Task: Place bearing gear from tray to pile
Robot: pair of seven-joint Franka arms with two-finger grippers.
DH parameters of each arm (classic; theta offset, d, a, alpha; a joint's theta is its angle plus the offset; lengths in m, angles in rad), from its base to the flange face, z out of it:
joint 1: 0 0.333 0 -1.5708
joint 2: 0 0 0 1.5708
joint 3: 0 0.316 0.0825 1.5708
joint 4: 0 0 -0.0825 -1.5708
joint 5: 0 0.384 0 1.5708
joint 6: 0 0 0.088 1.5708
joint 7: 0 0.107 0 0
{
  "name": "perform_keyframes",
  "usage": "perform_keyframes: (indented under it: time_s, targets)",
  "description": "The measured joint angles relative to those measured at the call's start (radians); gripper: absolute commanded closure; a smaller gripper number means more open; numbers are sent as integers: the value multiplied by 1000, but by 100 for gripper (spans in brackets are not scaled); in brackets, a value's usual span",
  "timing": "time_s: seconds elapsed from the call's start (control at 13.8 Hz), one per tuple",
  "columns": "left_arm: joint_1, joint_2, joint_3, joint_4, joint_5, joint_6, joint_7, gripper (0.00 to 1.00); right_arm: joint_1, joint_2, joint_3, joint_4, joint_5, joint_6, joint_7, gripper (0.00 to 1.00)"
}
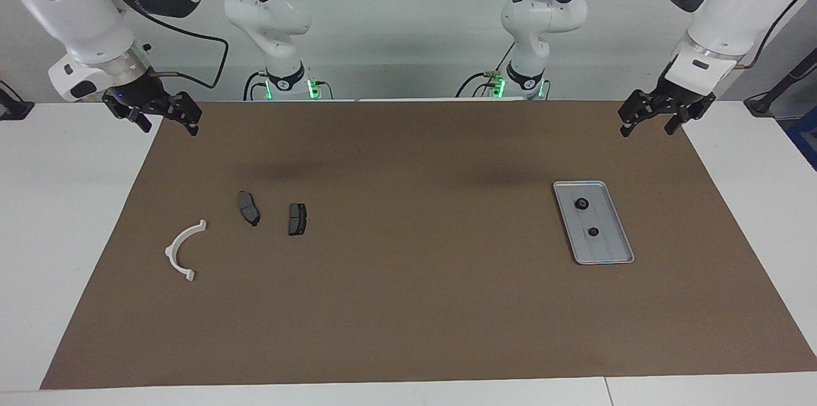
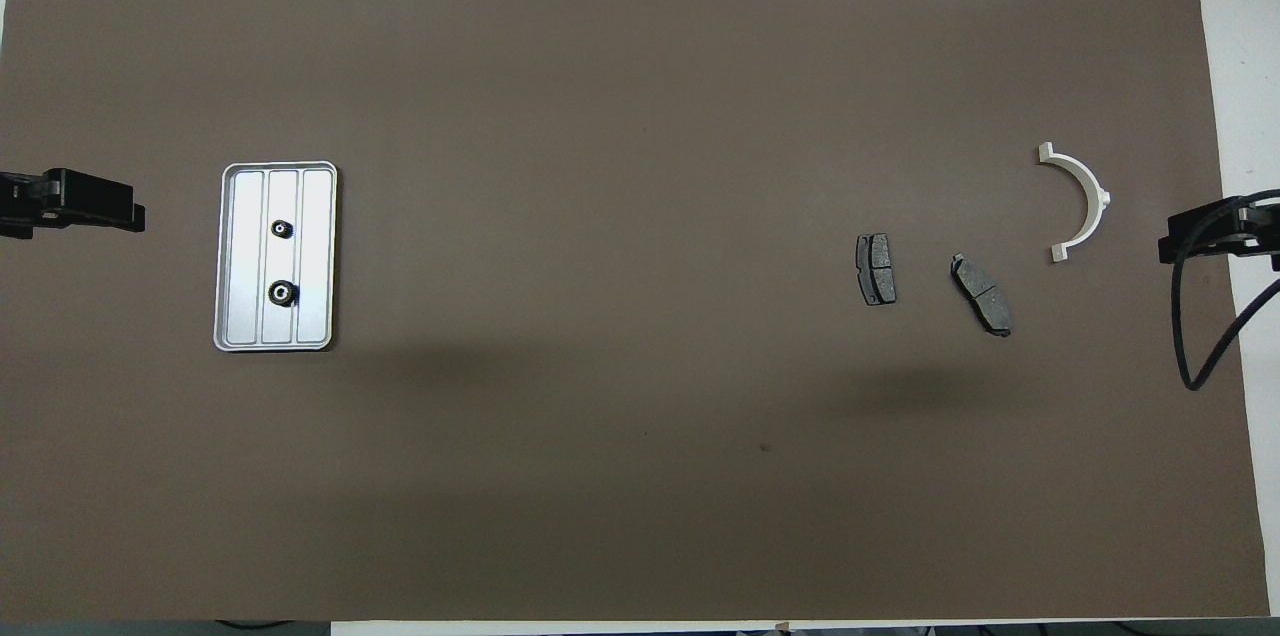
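Observation:
The silver-grey tray (image 1: pixel 609 248) (image 2: pixel 315 256) lies toward the left arm's end of the table. Two small black bearing gears rest in it, one (image 1: pixel 581 204) (image 2: pixel 283 293) nearer the robots than the other (image 1: pixel 593 232) (image 2: pixel 283 229). The pile sits toward the right arm's end: a white half-ring bracket (image 1: pixel 171 249) (image 2: pixel 1098 196) and two dark brake pads (image 1: pixel 248 208) (image 1: pixel 297 219) (image 2: pixel 982 294) (image 2: pixel 876 269). My left gripper (image 1: pixel 648 129) (image 2: pixel 130 213) hangs open and empty over the mat's edge, apart from the tray. My right gripper (image 1: pixel 169 128) (image 2: pixel 1170 244) hangs open and empty over the mat's other end.
A brown mat (image 1: pixel 408 304) covers most of the white table (image 1: pixel 64 233). A black cable (image 2: pixel 1205 336) loops down from the right arm. Both arm bases stand at the robots' edge of the table.

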Motion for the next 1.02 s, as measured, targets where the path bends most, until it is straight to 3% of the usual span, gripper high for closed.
perform_keyframes:
  time_s: [0.44, 0.8, 1.02]
  targets:
    - [0, 4, -3, -201, 0, 212, 0, 0, 0, -1, 0, -3, 0, 0, 0, 0]
    - [0, 76, -2, -332, 0, 426, 0, 0, 0, -1, 1, -4, 0, 0, 0, 0]
    - [1, 88, 2, -421, 0, 520, 0, 5, 1, -2, 2, -4, 0, 0, 0, 0]
